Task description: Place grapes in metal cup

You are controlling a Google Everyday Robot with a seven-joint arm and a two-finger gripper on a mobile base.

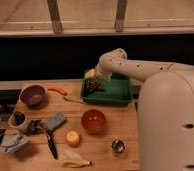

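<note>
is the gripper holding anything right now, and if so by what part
Nothing is held, as far as shows. The gripper hangs with open fingers just above the grapes, which lie in the green tray.

The scene was dim and warm-toned, with soft, short shadows under the things on the table. The robot's white body on the right caught the most light and looked washed out. A nearly black band ran behind the table's far edge, and a paler strip lay above it. The gripper hung over the far left corner of the green tray, shaded by the arm. The metal cup showed a small glint. Everything looked soft and grainy, with smeared outlines.
</note>
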